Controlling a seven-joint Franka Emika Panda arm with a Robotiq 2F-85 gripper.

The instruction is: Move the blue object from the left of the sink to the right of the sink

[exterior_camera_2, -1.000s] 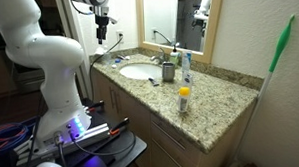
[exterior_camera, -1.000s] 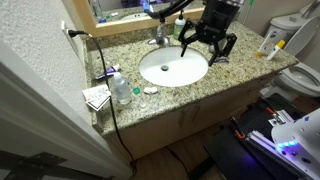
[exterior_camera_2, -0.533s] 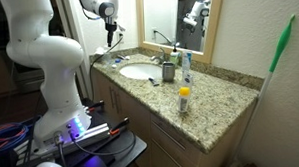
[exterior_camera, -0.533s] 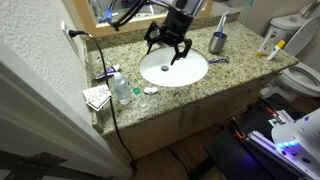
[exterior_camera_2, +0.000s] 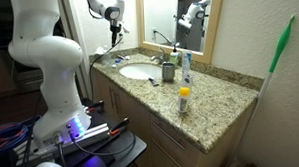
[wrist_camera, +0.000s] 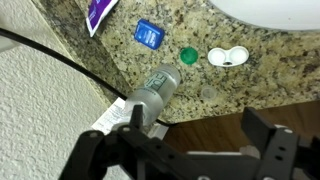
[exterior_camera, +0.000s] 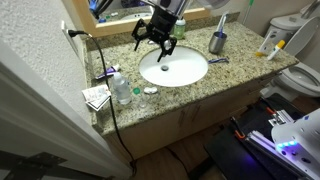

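The sink (exterior_camera: 173,68) is an oval white basin in a speckled granite countertop; it also shows in an exterior view (exterior_camera_2: 139,71). The blue object (wrist_camera: 148,33) is a small flat blue square lying on the counter left of the sink, seen small in an exterior view (exterior_camera: 110,73). My gripper (exterior_camera: 155,40) hangs open and empty above the sink's back left rim. It also shows in an exterior view (exterior_camera_2: 115,37). In the wrist view its fingers (wrist_camera: 195,150) frame the counter's front edge, well apart from the blue object.
Next to the blue object lie a clear bottle (wrist_camera: 150,95), a green cap (wrist_camera: 188,56), a white lens case (wrist_camera: 228,58) and a purple packet (wrist_camera: 98,12). A black cable (exterior_camera: 95,50) runs there. Right of the sink stand a metal cup (exterior_camera: 217,42) and a yellow-capped bottle (exterior_camera: 268,45).
My gripper has swung from the right side of the sink across the basin to above its back left rim. It stays open and empty. Nothing on the counter moved.
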